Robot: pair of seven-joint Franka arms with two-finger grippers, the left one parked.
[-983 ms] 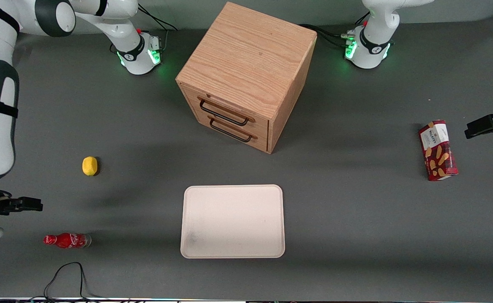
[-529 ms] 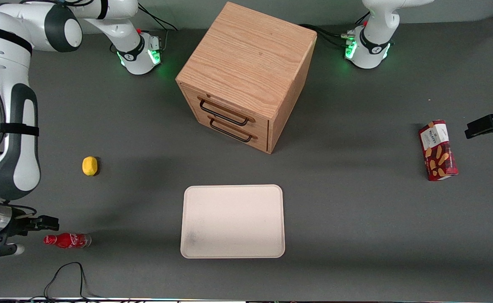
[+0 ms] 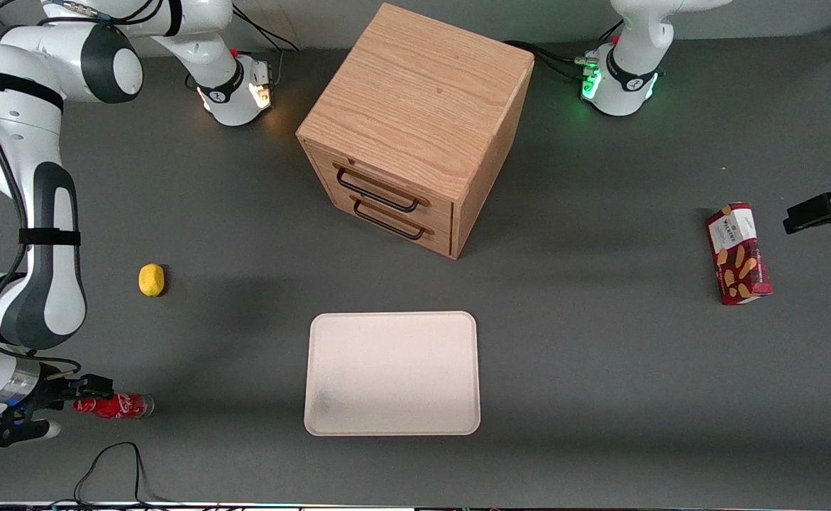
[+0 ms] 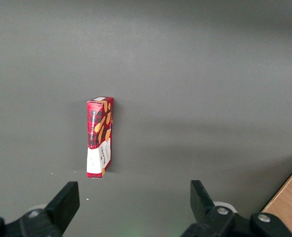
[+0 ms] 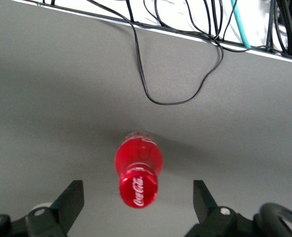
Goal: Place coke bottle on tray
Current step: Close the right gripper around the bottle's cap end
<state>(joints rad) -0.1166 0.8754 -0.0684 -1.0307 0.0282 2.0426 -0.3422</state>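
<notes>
Closing in on the coke bottle (image 3: pixel 112 406): over the last second gripper (image 3: pixel 67 408) dropped from above and nearer the table edge toward bottle level, now still well above the bottle; base light of the working arm also gone from green to amber. Means approach still under way, grasp not yet made, bottle unmoved, lying on its side on the mat close to the front camera, toward the working arm's end of the table. Fingers (image 5: pixel 72 200) spread wide, holding nothing. From the wrist, coke bottle (image 5: pixel 138 173) centred in the gap, cap toward the camera, clear of both fingers, body mostly ahead of the tips. Probably needs a good deal more descent before closing. Black cable (image 5: pixel 175 94) loops just beside. Tray (image 3: pixel 392 372) well apart toward table middle, bare. Farther back: lemon (image 3: pixel 151 279), wooden drawer cabinet (image 3: pixel 415 128).
</notes>
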